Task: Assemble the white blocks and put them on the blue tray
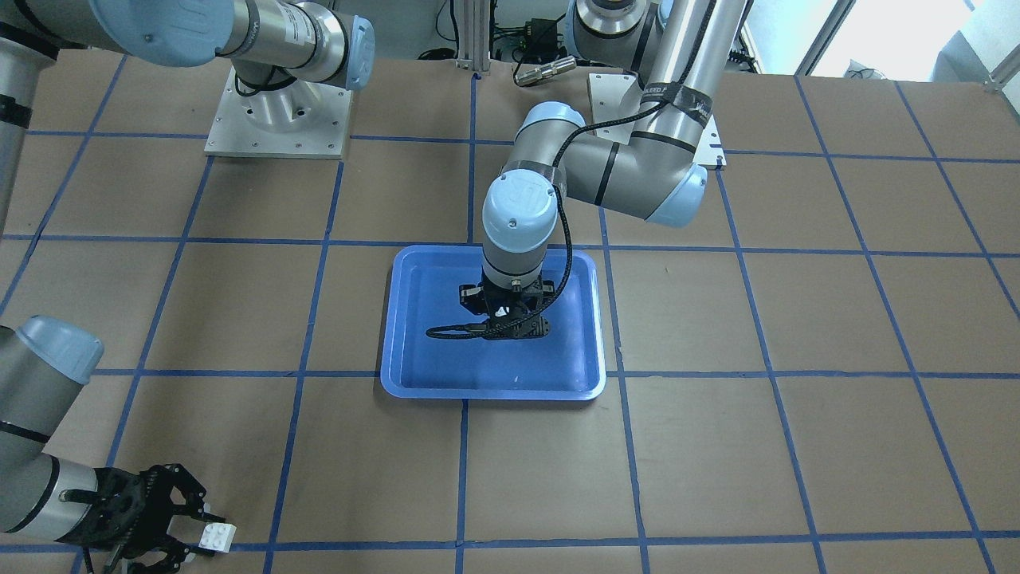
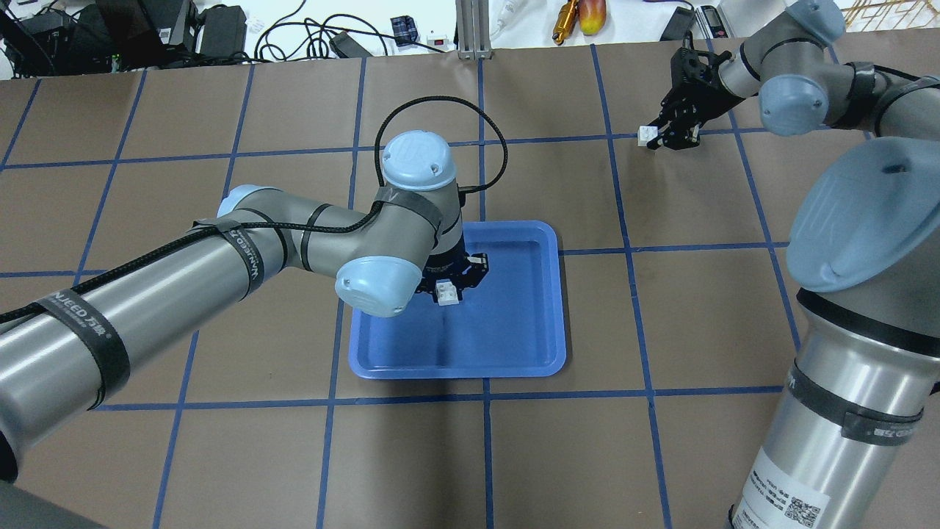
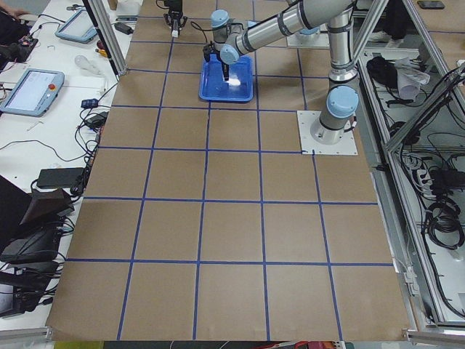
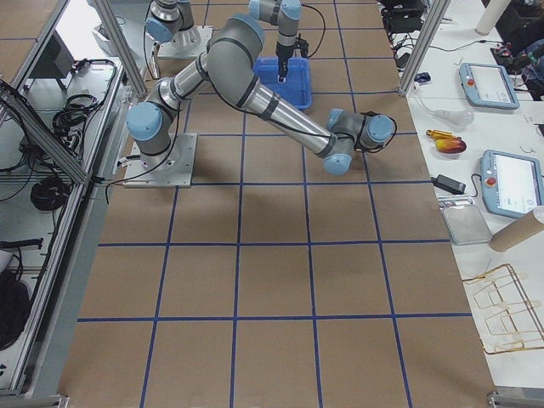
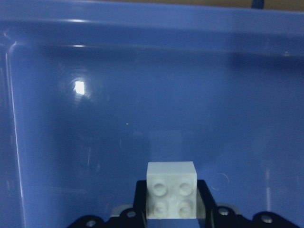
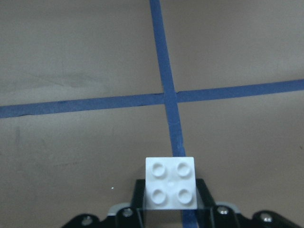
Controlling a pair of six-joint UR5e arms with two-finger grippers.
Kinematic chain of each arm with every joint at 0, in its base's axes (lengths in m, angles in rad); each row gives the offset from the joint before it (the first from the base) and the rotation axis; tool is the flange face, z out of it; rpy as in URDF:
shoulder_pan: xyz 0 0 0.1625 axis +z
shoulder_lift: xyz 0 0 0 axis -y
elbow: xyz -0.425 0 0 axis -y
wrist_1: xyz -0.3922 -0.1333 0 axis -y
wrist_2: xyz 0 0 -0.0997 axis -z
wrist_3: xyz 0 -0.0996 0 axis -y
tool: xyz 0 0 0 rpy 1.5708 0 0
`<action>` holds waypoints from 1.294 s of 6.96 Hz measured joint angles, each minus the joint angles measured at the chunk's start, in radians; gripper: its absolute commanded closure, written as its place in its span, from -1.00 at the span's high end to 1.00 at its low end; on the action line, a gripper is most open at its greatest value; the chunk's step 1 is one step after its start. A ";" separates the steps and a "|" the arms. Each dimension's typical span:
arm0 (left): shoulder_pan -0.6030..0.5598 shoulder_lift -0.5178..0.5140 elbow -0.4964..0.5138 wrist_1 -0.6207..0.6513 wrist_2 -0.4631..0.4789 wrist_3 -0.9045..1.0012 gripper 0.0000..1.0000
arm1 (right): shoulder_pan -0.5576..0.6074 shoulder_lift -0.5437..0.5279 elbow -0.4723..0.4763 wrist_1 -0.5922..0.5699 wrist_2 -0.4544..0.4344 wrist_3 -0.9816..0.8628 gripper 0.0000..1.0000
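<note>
A: The table (image 2: 661, 330) is brown paper, and blue tape divides it into squares. What do we have on it, from the left?

B: First comes the left pincer (image 1: 510, 319). It is over the blue tray (image 2: 529, 353), which lies in the middle of the table. Its fingers are clamped on one white block (image 5: 171, 195), which seems to hang a little above the tray floor.

A: And further right?

B: The right pincer (image 2: 672, 132) is at the far right, over a crossing of the tape. It is clamped on the second white block (image 6: 171, 189), above bare table.

A: Which relation matters for the next move?

B: I think it is the gap. The second block lies far and to the right of the first, well apart from it, and the two are not yet joined. Both blocks are square, so neither has a long axis. The left arm is nearer to the tray.

A: And the count?

B: There are two white blocks with four studs each, one tray and two pincers.
</note>
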State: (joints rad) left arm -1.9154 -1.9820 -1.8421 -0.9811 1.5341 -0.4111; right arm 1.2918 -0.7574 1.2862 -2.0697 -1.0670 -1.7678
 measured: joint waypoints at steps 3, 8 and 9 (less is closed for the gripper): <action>-0.008 -0.010 -0.001 0.020 -0.005 -0.003 -1.00 | 0.057 -0.106 0.022 0.053 -0.005 0.005 -0.74; -0.019 -0.022 -0.006 0.027 -0.014 -0.004 0.16 | 0.129 -0.360 0.312 0.105 -0.023 -0.040 -0.79; -0.019 -0.022 -0.006 0.028 -0.014 -0.002 0.17 | 0.140 -0.391 0.359 0.103 -0.029 -0.063 -0.79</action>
State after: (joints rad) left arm -1.9345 -2.0040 -1.8481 -0.9534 1.5199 -0.4133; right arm 1.4317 -1.1488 1.6454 -1.9671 -1.0960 -1.8310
